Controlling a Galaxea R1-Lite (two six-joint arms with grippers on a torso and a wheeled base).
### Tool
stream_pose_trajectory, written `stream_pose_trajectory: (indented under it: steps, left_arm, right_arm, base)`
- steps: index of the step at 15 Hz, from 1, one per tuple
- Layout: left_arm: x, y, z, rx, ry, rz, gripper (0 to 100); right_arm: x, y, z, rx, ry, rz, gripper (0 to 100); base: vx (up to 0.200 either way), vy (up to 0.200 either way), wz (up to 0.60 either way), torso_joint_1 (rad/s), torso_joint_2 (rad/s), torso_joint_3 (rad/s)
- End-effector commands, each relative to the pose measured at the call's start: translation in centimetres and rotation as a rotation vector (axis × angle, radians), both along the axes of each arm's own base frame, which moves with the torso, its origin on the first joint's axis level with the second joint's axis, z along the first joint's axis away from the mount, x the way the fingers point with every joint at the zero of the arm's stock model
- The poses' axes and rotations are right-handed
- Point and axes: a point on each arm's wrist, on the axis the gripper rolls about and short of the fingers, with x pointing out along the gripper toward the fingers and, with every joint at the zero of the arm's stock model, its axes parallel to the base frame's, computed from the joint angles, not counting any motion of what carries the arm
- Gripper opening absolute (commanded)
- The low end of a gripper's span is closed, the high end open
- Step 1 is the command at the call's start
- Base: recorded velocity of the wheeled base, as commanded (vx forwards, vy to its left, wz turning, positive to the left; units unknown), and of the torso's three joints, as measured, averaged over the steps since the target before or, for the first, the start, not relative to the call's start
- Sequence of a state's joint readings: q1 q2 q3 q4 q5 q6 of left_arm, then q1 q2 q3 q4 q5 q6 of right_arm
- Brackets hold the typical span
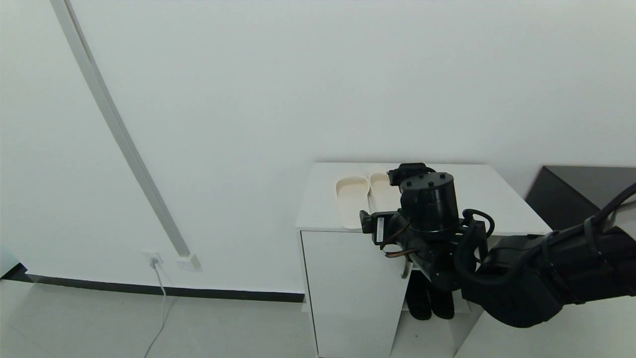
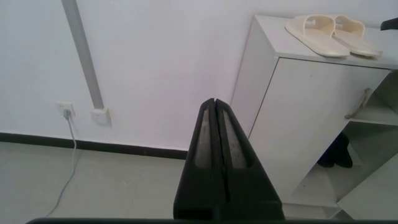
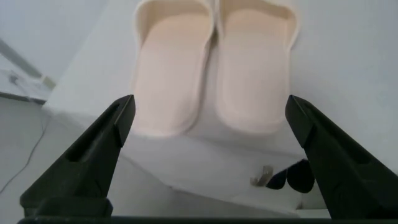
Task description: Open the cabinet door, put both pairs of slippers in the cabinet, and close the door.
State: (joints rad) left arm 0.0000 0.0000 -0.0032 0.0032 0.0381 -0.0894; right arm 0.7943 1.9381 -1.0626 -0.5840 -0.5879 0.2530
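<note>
Right tool (image 3: 210, 106) hovers just above the near edge of the cabinet (image 1: 477, 194) top, its jaws spread wide and holding nothing. The cream slippers (image 3: 174, 68) lie between and just beyond its fingers (image 3: 93, 155). From the head view the right arm comes in from the right and crosses in front of the cabinet's upper edge, covering part of the right slipper of the pair.

The cream slippers (image 1: 353, 199) lie side by side on the left part of the cabinet top, touching each other, toes toward the wall and heels at the near edge.

The left half of the cabinet front is a white door panel (image 1: 355, 293) with a pale handle (image 2: 357, 106) at its right edge. To the right of that panel the cabinet stands open. The black slippers (image 1: 430, 298) sit close together inside the opening, on a shelf below the handle. They also show in the right wrist view as a dark shape (image 3: 298, 177) under the cabinet top.

Left tool (image 2: 214, 109) is well to the left of the cabinet and a little higher than its top. Its two fingers are pressed flat together with nothing between them.

A grey strip (image 1: 114, 124) runs slantwise down the white wall to a wall socket (image 1: 154, 259) near the floor, with a white cable (image 1: 161, 298) trailing from it. A dark piece of furniture (image 1: 581, 194) stands to the right of the cabinet.
</note>
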Motion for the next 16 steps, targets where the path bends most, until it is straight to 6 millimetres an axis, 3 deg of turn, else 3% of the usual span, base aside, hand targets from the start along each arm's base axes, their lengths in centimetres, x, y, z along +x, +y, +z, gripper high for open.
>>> stream_pose_trajectory:
  steps: [1, 4, 10, 14, 16]
  left_arm:
    - [0.0, 0.0, 0.0, -0.001, 0.001, 0.000, 0]
    - [0.0, 0.0, 0.0, 0.000, 0.002, 0.000, 0]
    - [0.0, 0.0, 0.0, 0.000, 0.002, -0.001, 0]
    - [0.0, 0.0, 0.0, 0.000, 0.002, -0.001, 0]
    - [0.0, 0.0, 0.0, 0.000, 0.000, -0.001, 0]
  right_arm:
    - [0.0, 0.1, 0.1, 0.006, -0.004, 0.000, 100]
    - [-0.1, 0.1, -0.1, 0.002, 0.001, 0.002, 100]
    - [-0.5, 0.3, -1.0, -0.017, 0.019, 0.012, 100]
    - [0.1, 1.7, -4.5, -0.025, 0.026, 0.025, 100]
    - [1.2, 2.3, -6.5, -0.009, 0.000, 0.018, 100]
  base:
    - [0.000, 0.000, 0.00, 0.000, 0.00, 0.000]
    - [0.000, 0.000, 0.00, 0.000, 0.00, 0.000]
    - [0.200, 0.000, 0.00, 0.002, 0.00, 0.001]
    - [0.200, 0.000, 0.00, 0.006, 0.00, 0.004]
    - [0.000, 0.000, 0.00, 0.000, 0.00, 0.000]
